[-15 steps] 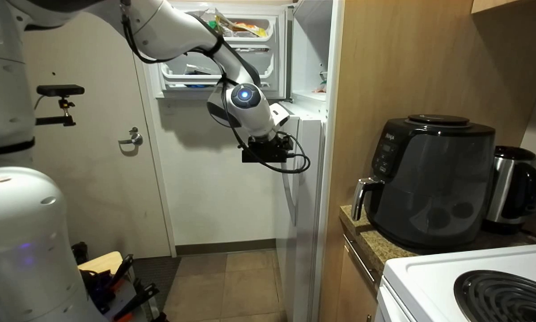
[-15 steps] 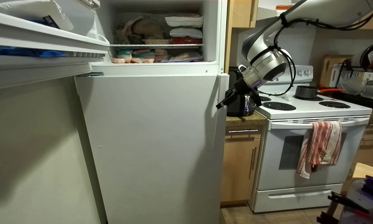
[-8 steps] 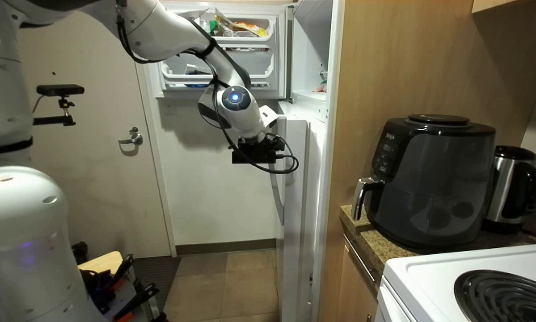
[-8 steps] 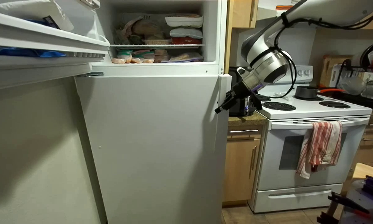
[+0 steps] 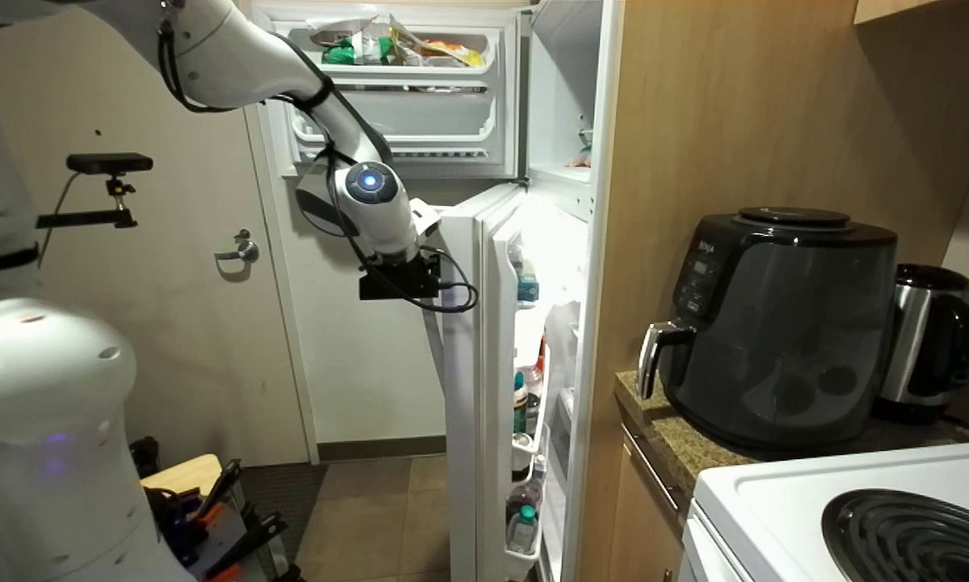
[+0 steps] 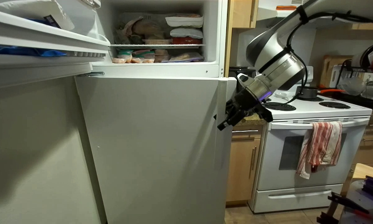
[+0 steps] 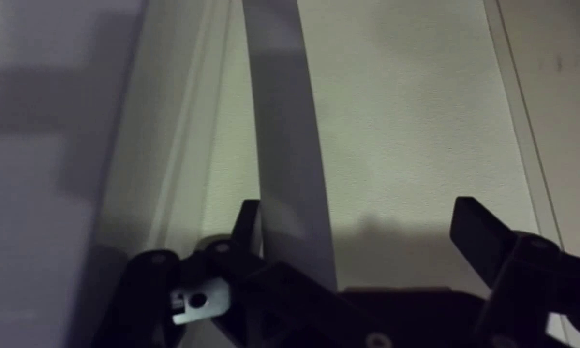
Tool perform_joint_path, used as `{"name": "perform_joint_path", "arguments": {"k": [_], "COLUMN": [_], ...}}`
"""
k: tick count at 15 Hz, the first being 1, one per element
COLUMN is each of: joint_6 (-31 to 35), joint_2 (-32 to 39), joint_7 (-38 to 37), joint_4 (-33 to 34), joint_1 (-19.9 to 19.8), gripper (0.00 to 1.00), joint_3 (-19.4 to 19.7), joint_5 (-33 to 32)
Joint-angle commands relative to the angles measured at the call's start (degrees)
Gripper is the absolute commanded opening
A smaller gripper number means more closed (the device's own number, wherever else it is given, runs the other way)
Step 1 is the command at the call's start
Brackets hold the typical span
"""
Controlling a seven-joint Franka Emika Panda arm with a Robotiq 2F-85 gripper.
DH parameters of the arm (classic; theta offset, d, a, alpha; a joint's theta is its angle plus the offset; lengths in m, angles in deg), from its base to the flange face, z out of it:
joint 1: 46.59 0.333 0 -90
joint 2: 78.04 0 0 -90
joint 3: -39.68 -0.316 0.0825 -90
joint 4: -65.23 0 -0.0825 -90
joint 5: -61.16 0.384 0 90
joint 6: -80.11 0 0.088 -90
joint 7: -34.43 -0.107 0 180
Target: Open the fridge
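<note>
Gripper point(image 7: 359, 210) and lower door point(image 5: 462, 388): shifted left in an exterior view, door wider. Fingers point(image 7: 481, 237) spread, one between handle point(image 7: 294, 145) and door, presumably hooking for pull. Fridge point(image 5: 561, 191): centre frame, interior lit.

The granite countertop point(image 5: 698, 446) has a black air fryer point(image 5: 783, 323) on it, with a steel-and-black kettle point(image 5: 920, 339) just beside. On the white stovetop point(image 6: 310, 112) a small dark pot point(image 6: 307, 92) sits on a rear coil burner point(image 6: 317, 99). Freezer shelf point(image 6: 156, 45) is pretty packed — beige container point(image 6: 156, 41) and a red pack point(image 6: 186, 40) right on it, bagged food point(image 6: 143, 56) along the freezer floor point(image 6: 155, 64) underneath. Bottom door bin point(image 5: 524, 555) holds a teal-capped bottle point(image 5: 523, 532). Tile floor point(image 5: 371, 525) meets a dark patch point(image 5: 280, 489) — mat or carpet, can't tell.
</note>
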Motion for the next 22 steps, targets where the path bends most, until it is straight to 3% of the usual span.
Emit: {"name": "perform_joint_path", "arguments": {"k": [1, 15, 22], "joint_6": [-0.36, 15.22, 23.08], "joint_2": [-1.97, -4.11, -8.48], "joint_7": [1.3, -0.29, -3.07], "joint_4": [-1.67, -3.42, -8.2], "joint_1": [3.12, 8.44, 10.26], "gripper": [1.0, 1.0, 1.0], "joint_3": [-3.01, -8.08, -10.32], "joint_5": [0.86, 1.18, 0.32]}}
